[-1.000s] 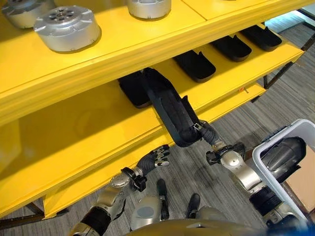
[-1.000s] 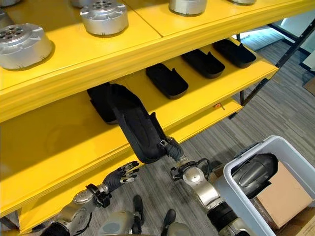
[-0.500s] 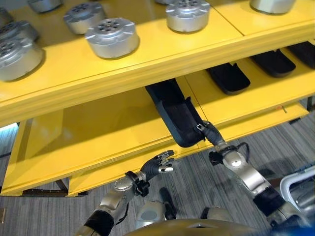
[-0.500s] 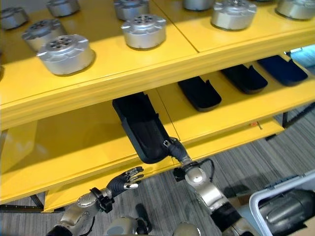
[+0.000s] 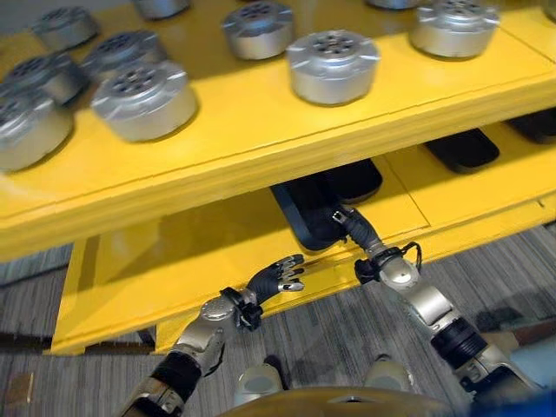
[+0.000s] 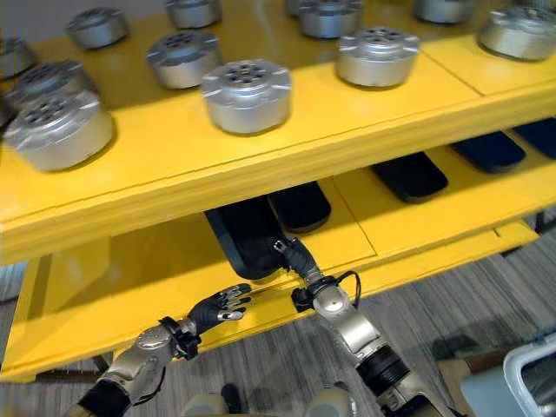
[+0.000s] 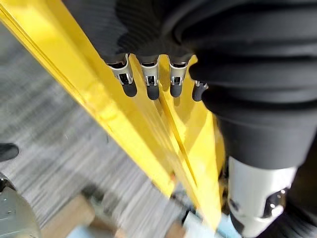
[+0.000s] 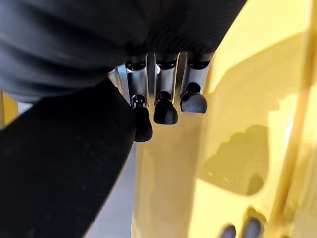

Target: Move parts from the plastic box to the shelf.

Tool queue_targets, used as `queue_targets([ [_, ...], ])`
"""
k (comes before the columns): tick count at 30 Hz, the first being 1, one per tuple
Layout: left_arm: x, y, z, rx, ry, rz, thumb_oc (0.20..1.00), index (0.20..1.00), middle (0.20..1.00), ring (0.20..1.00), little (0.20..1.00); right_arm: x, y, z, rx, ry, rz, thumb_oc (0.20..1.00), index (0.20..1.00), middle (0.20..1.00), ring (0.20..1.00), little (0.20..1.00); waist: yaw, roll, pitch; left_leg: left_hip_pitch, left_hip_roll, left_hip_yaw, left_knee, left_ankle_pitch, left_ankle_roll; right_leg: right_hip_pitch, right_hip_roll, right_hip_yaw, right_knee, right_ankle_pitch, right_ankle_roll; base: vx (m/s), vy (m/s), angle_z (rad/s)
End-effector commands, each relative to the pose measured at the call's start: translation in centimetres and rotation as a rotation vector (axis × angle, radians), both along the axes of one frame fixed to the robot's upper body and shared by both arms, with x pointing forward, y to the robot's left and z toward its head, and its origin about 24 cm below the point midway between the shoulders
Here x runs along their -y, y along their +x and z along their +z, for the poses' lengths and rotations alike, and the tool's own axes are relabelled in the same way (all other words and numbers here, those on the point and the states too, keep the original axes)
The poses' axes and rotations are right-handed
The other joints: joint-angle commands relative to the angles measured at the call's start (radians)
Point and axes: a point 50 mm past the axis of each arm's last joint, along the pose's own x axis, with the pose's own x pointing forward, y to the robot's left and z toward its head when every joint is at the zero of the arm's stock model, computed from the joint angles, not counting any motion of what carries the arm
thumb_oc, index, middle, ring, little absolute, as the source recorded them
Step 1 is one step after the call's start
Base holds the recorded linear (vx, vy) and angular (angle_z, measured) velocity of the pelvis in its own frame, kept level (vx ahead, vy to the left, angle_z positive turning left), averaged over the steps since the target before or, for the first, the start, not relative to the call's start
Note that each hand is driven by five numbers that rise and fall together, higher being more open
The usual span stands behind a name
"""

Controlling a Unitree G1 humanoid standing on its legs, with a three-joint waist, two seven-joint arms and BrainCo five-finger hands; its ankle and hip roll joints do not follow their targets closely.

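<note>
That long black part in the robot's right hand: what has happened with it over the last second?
The right hand has pushed the black part deeper onto the yellow lower shelf: a second ago much of it hung out past the shelf's front edge, now most of it lies under the upper shelf. The hand keeps its grip on the near end. The left hand still hovers open by the shelf edge.

Light falls bright from above onto the yellow shelf, and glare sheens off the silver round parts on top. The lower level sits in the upper board's shadow, dim around the black part. In the right wrist view, finger shadows lie beyond the fingertips. In the left wrist view, the floor past the fingertips is blurred.
</note>
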Motion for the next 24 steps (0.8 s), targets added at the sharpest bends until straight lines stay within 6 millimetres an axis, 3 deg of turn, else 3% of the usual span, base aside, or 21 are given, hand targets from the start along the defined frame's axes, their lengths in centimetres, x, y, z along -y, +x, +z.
queue_targets([
  [1, 1.2, -0.5, 0.8, 0.054, -0.055, -0.027, 1.000, 1.000, 1.000, 1.000, 1.000, -0.9, 0.9, 4.0, 0.179, 0.127, -0.012, 0.200, 0.200, 0.200, 0.200, 0.200, 0.020, 0.003, 0.008, 0.005, 0.073, -0.031, 0.051, 0.012, 0.013, 0.024, 0.035, 0.000, 0.030, -0.032, 0.013, -0.09, 0.154, 0.07],
  [9, 0.3, -0.5, 1.1, 0.084, -0.055, 0.001, 1.000, 1.000, 1.000, 1.000, 1.000, -2.2, 1.0, 4.4, 0.206, 0.112, 0.010, 0.200, 0.200, 0.200, 0.200, 0.200, 0.079, -0.010, 0.036, -0.026, 0.047, -0.050, 0.027, 0.032, 0.032, 0.022, -0.002, -0.015, 0.003, 0.008, 0.050, -0.11, 0.100, 0.09],
  [17, 0.3, -0.1, 1.2, 0.094, -0.076, 0.057, 1.000, 1.000, 1.000, 1.000, 1.000, -2.3, 1.7, 4.2, 0.167, 0.100, -0.049, 0.200, 0.200, 0.200, 0.200, 0.200, 0.110, -0.021, 0.042, -0.063, 0.039, -0.025, 0.086, 0.015, 0.039, 0.039, -0.026, -0.042, -0.009, 0.017, 0.048, -0.10, 0.082, 0.09],
  [24, 1.6, 0.0, 0.9, 0.089, -0.062, -0.047, 1.000, 1.000, 1.000, 1.000, 1.000, -2.4, 2.6, 3.7, 0.141, 0.124, -0.169, 0.200, 0.200, 0.200, 0.200, 0.200, 0.135, -0.021, 0.040, -0.065, 0.017, 0.008, 0.089, 0.006, 0.066, 0.048, -0.064, -0.084, 0.020, 0.041, 0.045, -0.09, 0.138, 0.15],
])
